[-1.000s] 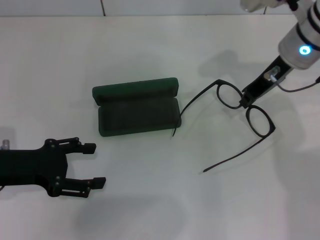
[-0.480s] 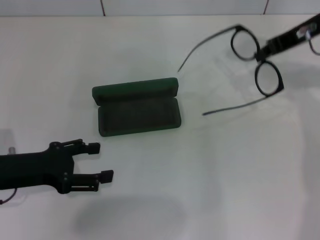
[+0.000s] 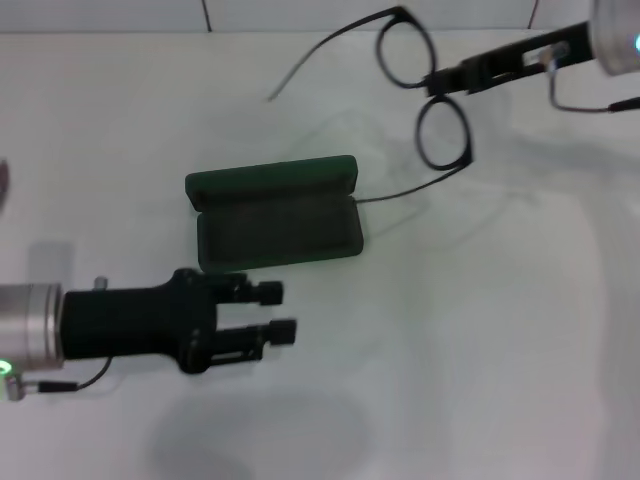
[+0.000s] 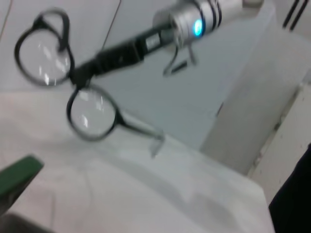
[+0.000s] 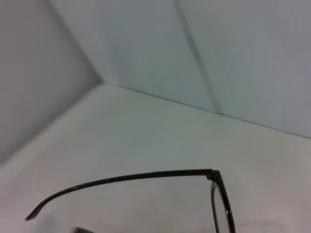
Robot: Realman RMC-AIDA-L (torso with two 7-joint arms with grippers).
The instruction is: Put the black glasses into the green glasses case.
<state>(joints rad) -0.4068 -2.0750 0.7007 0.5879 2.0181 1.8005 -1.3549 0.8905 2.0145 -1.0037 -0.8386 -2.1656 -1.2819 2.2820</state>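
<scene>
The black glasses (image 3: 443,135) hang in the air, temples spread, beyond the right end of the green glasses case (image 3: 275,215). My right gripper (image 3: 440,82) is shut on their bridge, reaching in from the far right. One temple tip hovers by the case's right end. The case lies open on the white table, lid raised at the back, dark lining showing. My left gripper (image 3: 278,311) is open, just in front of the case. The left wrist view shows the glasses (image 4: 92,114), the right gripper (image 4: 80,77) and a corner of the case (image 4: 17,172). One temple (image 5: 146,177) crosses the right wrist view.
The white table (image 3: 480,330) spreads around the case, with a wall seam along its far edge (image 3: 205,15). The left arm's silver wrist (image 3: 30,320) lies at the near left.
My right gripper has carried the glasses leftward, from the far right to just beyond the case's right end. My left arm has advanced toward the case's front, its wrist turned.
</scene>
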